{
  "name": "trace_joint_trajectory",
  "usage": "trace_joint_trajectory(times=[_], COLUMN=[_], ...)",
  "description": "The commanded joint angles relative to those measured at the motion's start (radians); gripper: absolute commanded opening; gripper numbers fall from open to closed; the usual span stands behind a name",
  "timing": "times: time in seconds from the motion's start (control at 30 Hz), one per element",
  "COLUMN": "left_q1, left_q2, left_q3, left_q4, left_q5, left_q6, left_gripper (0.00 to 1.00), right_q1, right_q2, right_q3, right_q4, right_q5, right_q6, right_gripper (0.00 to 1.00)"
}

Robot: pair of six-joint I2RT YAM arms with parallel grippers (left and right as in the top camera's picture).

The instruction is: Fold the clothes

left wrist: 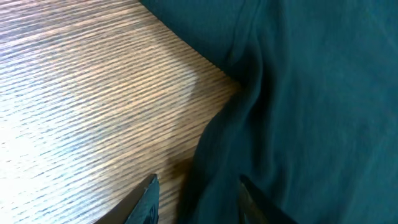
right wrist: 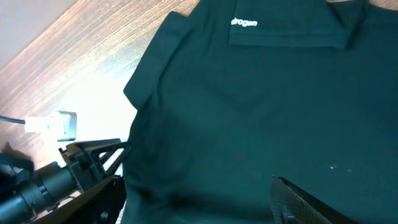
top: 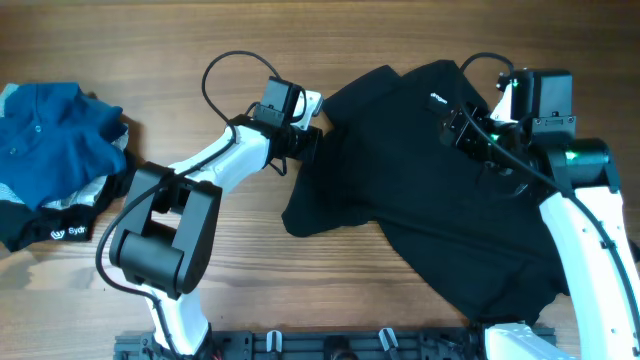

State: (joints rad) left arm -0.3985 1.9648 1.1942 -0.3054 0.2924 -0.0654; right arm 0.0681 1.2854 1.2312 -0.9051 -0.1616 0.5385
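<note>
A large black collared shirt (top: pixel 420 200) lies crumpled over the right half of the table, its white logo (top: pixel 437 98) near the collar. My left gripper (top: pixel 308 143) is at the shirt's left edge. In the left wrist view its fingertips (left wrist: pixel 149 199) straddle a folded hem of the shirt (left wrist: pixel 311 93), and a strip of bare wood shows between one finger and the cloth. My right gripper (top: pixel 462 128) hovers over the shirt below the collar. Its jaws stand wide open above the fabric (right wrist: pixel 249 106) in the right wrist view, below the logo (right wrist: pixel 244 22).
A blue polo (top: pixel 50 140) is bunched at the far left, with a black white-lettered piece (top: pixel 55 228) below it. Bare wooden table (top: pixel 250 290) lies between the two piles. A black rail (top: pixel 330 345) runs along the front edge. The left arm's wrist (right wrist: pixel 62 174) shows beside the shirt.
</note>
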Motion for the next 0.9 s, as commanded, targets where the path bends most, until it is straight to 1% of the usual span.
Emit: trace_joint_trajectory(times=[0.0,0.07,0.13,0.17,0.23,0.27,0.3,0.33,0.37,0.4,0.43,0.47,0.53,0.57,0.6,0.63,0.67,0.7,0.73,0.8,0.83,0.87], left_q1=[-0.003,-0.006,-0.012,-0.016,-0.018,-0.018,-0.016,-0.003,0.01,0.048,0.097,0.155,0.263,0.315,0.367,0.392,0.404,0.412,0.414,0.414,0.414,0.414], left_q2=[0.029,0.045,0.052,0.053,0.053,0.053,0.053,0.053,0.052,0.05,0.043,0.03,-0.001,-0.023,-0.058,-0.089,-0.115,-0.153,-0.191,-0.293,-0.336,-0.387], left_q3=[0.003,0.003,0.003,0.003,0.003,0.003,0.003,0.003,0.003,0.003,0.003,0.003,0.003,0.003,0.003,0.003,0.003,0.003,0.003,0.003,0.003,0.003], left_q4=[-0.003,-0.003,-0.005,-0.005,-0.01,-0.023,-0.037,-0.077,-0.102,-0.162,-0.216,-0.249,-0.291,-0.299,-0.302,-0.306,-0.31,-0.317,-0.323,-0.351,-0.362,-0.369], left_q5=[-0.021,-0.021,-0.021,-0.021,-0.029,-0.067,-0.13,-0.297,-0.418,-0.666,-0.806,-0.83,-0.819,-0.765,-0.652,-0.592,-0.574,-0.573,-0.573,-0.567,-0.548,-0.505], left_q6=[0.005,0.005,0.005,0.005,0.005,0.005,0.005,0.002,-0.039,-0.172,-0.249,-0.261,-0.261,-0.261,-0.256,-0.253,-0.253,-0.245,-0.228,-0.228,-0.227,-0.227], left_gripper=[0.43,0.5,0.5,0.43,0.17,0.04,0.04,0.04,0.04,0.04,0.04,0.04,0.04,0.04,0.04,0.04,0.07,0.2,0.4,0.63,0.68,0.7], right_q1=[-0.002,-0.002,-0.002,-0.002,-0.002,-0.002,-0.002,-0.002,-0.002,-0.002,-0.002,-0.002,-0.002,-0.002,-0.002,-0.002,-0.002,-0.002,-0.005,-0.031,-0.053,-0.08], right_q2=[0.001,0.001,0.001,0.001,0.001,0.001,0.001,0.001,0.001,0.001,0.002,0.003,0.024,0.041,0.082,0.115,0.152,0.204,0.251,0.351,0.398,0.444], right_q3=[0.005,0.005,0.005,0.005,0.005,0.005,0.005,0.005,0.005,0.005,0.004,0.004,0.004,0.004,0.004,0.004,0.004,0.004,0.004,0.004,0.004,0.004], right_q4=[-0.006,-0.009,-0.009,-0.009,-0.009,-0.009,-0.009,-0.009,-0.011,-0.014,-0.016,-0.016,-0.016,-0.016,-0.019,-0.023,-0.03,-0.048,-0.068,-0.101,-0.113,-0.122], right_q5=[0.066,0.069,0.074,0.084,0.089,0.092,0.101,0.118,0.131,0.143,0.147,0.147,0.148,0.147,0.148,0.157,0.175,0.205,0.235,0.269,0.27,0.27], right_q6=[0.002,0.003,0.002,0.003,0.003,0.003,0.003,0.003,0.003,0.004,0.003,0.003,0.003,0.003,0.003,0.003,0.004,0.023,0.053,0.095,0.098,0.098], right_gripper=[0.79,0.79,0.79,0.8,0.8,0.8,0.8,0.8,0.82,0.85,0.87,0.88,0.9,0.9,0.91,0.91,0.9,0.87,0.85,0.74,0.7,0.69])
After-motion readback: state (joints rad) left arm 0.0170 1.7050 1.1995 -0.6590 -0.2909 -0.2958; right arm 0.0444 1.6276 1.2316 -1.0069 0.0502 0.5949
